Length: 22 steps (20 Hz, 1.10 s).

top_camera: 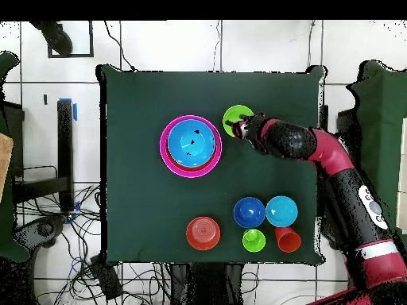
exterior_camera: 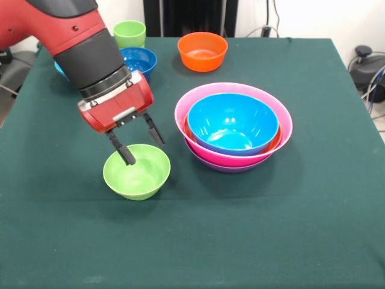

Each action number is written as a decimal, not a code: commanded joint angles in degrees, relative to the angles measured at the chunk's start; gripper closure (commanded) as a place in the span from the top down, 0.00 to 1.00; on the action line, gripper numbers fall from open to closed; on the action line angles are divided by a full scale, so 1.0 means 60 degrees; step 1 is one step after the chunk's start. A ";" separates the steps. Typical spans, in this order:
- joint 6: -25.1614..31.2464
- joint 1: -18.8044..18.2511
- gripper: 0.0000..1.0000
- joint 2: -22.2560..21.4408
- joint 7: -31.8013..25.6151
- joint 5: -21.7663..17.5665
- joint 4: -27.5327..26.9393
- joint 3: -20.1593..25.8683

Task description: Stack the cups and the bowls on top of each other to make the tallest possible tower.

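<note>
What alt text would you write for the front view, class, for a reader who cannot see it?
The robot's open pincer hovers over a small lime-green bowl on a green table. Beside it stands the tower of nested large bowls, blue innermost.

Setting: we class this as a robotics lab or test room. Evidence we list: a red and black arm on a pedestal at a table draped in dark green cloth; loose cables strewn over a pale tiled floor round the table; black equipment with wiring at the table's side; a dark cabinet against a white wall behind it; glossy plastic bowls set out as test props on the cloth.
</note>
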 commanded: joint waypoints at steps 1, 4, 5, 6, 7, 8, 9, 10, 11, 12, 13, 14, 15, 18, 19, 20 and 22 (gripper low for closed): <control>0.0642 0.0210 1.00 0.0446 -0.0995 0.0100 0.0196 -0.0632; 0.0521 0.0216 1.00 0.0140 -0.0879 0.0026 0.0360 -0.0545; 0.0478 0.0234 1.00 0.0001 -0.0809 -0.0020 0.0420 -0.0551; 0.0572 0.0243 1.00 -0.0060 -0.0813 -0.0001 0.0407 -0.0570; 0.0622 0.0238 1.00 -0.0092 -0.0914 -0.0021 0.0344 -0.0558; 0.0641 0.0243 1.00 -0.0126 -0.1010 -0.0056 0.0285 -0.0544; 0.0513 0.0240 1.00 -0.0217 -0.1153 -0.0189 0.0259 -0.0487; 0.0242 0.0238 1.00 -0.0377 -0.1292 -0.0392 0.0265 -0.0388; -0.0015 0.0257 1.00 -0.0553 -0.1468 -0.0607 0.0253 -0.0270; -0.0272 0.0276 1.00 -0.0729 -0.1643 -0.0823 0.0241 -0.0153; -0.0410 0.0301 1.00 -0.0853 -0.1900 -0.0993 0.0181 -0.0022; -0.0505 0.0311 1.00 -0.0991 -0.2114 -0.1147 0.0178 0.0100; -0.0601 0.0320 1.00 -0.1128 -0.2327 -0.1301 0.0175 0.0222; -0.0624 0.0361 1.00 -0.1442 -0.2400 -0.1543 0.0313 0.0384; -0.0523 0.0411 1.00 -0.1516 -0.2302 -0.1559 0.0343 0.0357; -0.0341 0.0492 1.00 -0.1625 -0.1932 -0.1480 0.0400 0.0220; -0.0230 0.0569 1.00 -0.2022 -0.1232 -0.1376 0.0735 0.0043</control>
